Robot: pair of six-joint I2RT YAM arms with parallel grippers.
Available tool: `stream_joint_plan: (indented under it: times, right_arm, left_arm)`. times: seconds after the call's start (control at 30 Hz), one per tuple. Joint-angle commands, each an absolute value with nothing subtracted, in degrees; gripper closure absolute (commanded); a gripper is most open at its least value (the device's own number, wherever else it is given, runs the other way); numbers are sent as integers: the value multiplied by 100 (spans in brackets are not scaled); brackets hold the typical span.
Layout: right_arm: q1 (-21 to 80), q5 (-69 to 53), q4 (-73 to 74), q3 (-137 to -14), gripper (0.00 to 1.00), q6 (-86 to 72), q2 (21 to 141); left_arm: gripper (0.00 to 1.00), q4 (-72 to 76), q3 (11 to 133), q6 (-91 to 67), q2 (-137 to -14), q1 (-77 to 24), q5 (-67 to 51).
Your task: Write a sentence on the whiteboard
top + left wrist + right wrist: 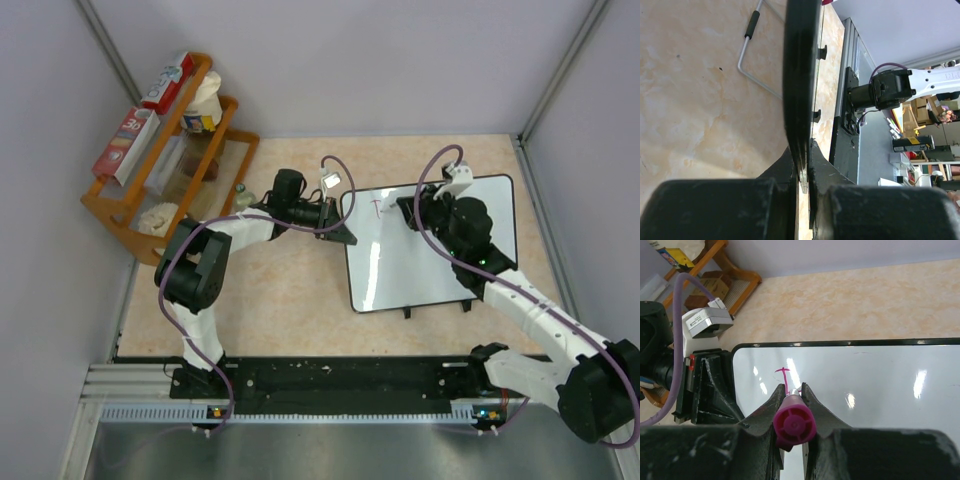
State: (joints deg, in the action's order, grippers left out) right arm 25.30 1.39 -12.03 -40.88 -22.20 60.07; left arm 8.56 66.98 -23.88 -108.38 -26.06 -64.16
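The whiteboard (430,250) stands tilted on the tan table, glossy white with a thin black frame. My left gripper (347,231) is shut on its left edge; in the left wrist view (805,167) the board (799,75) runs edge-on between the jaws. My right gripper (412,214) is shut on a pink marker (794,424), tip on the board (880,375) near its top left corner. Of the sentence, only a small pink T-shaped stroke (783,374) shows, just beyond the marker tip; it also shows in the top view (378,207).
A wooden rack (118,213) with boxes and jars stands at the back left. Grey walls close in the table on three sides. A black rail (330,378) carries the arm bases at the near edge. A bent wire with a black grip (751,45) props up the board from behind.
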Motion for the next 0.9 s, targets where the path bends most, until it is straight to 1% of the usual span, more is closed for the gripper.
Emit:
stream_joint_plan:
  times: [0.0, 0.27, 0.47, 0.87]
  right_arm:
    - [2487, 18, -1187, -3964, 100, -2224, 5933]
    - [2487, 140, -958, -3806, 100, -2171, 5757]
    - [2470, 536, -888, -3814, 100, -2232, 5660]
    - [2399, 720, -993, -4324, 100, -2434, 5906]
  left_arm:
    - [100, 756, 6636, -2118, -10960, -2760, -6486]
    - [100, 765, 6636, -2127, -10960, -2751, -6477]
    - [100, 773, 6627, -2136, -10951, -2751, -6469]
    - [100, 791, 6601, -2127, -10951, -2751, -6469]
